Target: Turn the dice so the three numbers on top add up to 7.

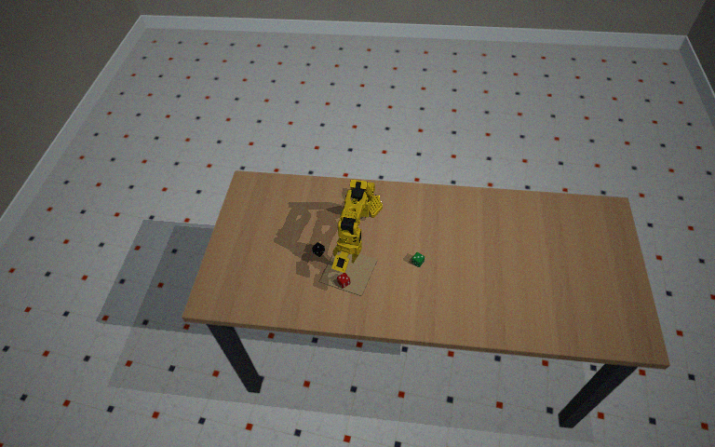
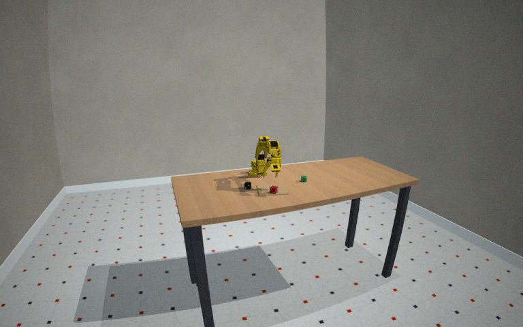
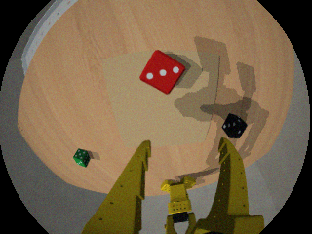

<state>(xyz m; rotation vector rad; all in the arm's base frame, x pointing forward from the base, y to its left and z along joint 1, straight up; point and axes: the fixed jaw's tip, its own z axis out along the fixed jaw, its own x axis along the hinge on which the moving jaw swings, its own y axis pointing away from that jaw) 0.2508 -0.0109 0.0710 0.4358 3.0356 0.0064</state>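
Wrist view: yellow two-finger tool (image 3: pixel 185 150) hangs above the wooden surface (image 3: pixel 131 19), fingers apart, nothing between them. Small red cube die with white pips (image 3: pixel 162 72) lies flat on the thin tan square mat (image 3: pixel 131 111), three pips up, sitting at the mat's far edge from the tool. Small black cube die (image 3: pixel 234 125) is off the mat, on bare wood just beside its edge, inside the arm's shadow. Small green cube die (image 3: pixel 81 156) is also off the mat, on the opposite side, well apart from it. Top faces of black and green are too small to read. Top view confirms: red die (image 1: pixel 343 279) on mat (image 1: pixel 363 274), black die (image 1: pixel 318 249) and green die (image 1: pixel 417 259) on wood, yellow arm (image 1: pixel 352 221) reaching over the mat.
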